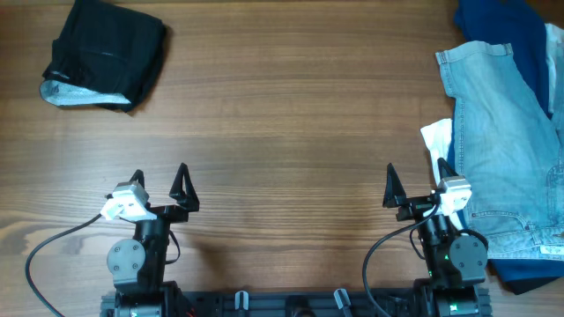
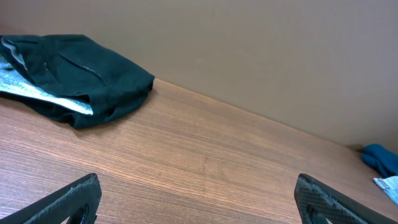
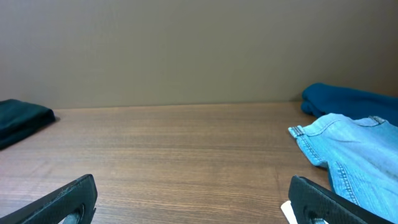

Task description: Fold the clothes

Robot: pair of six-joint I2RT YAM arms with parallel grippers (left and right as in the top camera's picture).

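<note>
The black shorts [image 1: 106, 55] lie folded in a compact bundle at the far left of the table, with white lining showing at the near edge. They also show in the left wrist view [image 2: 81, 74] and at the left edge of the right wrist view [image 3: 18, 121]. My left gripper [image 1: 159, 187] is open and empty near the front edge, well short of the shorts. My right gripper [image 1: 416, 183] is open and empty at the front right, beside the pale blue denim garment [image 1: 507, 141]. My left gripper shows only bare wood between its fingers [image 2: 199, 199] [image 3: 193, 199]; my right also shows some white cloth.
A dark blue garment [image 1: 502, 22] lies at the far right corner, partly under the denim; it also shows in the right wrist view [image 3: 348, 99]. A white pocket lining [image 1: 436, 136] sticks out of the denim near my right gripper. The wooden table [image 1: 282, 114] lies between the piles.
</note>
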